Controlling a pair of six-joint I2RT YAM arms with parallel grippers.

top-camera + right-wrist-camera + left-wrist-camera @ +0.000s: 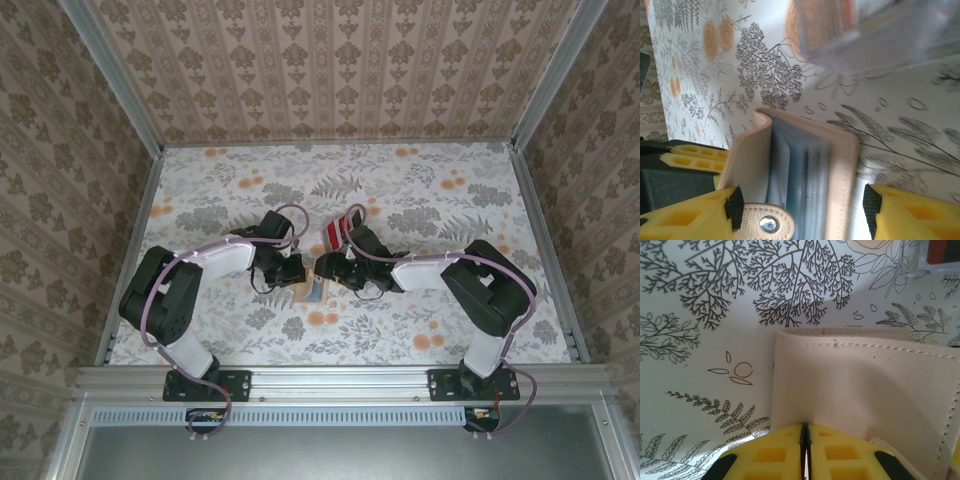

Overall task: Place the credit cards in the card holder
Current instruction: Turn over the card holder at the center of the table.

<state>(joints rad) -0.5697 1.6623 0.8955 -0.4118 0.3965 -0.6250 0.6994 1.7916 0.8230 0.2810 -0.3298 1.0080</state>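
Card holder (805, 170) on floral tabletop (400, 180): left fingers (775, 455) pinch it, right fingers (910, 215) spread open.

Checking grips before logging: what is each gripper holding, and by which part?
Left gripper pinches the card holder by its tan cover's edge; right gripper holds nothing, fingers open astride it.

card holder (313, 290) between left claw (805, 440) and right claw (802, 205), credit cards (334, 236) behind

card holder (790, 175) cream-peach outside, blue-grey pockets inside; surface (700, 340) white with grey ferns and orange blooms; jaws yellow, pads (734, 209) black; credit cards (333, 236) red, white-striped.
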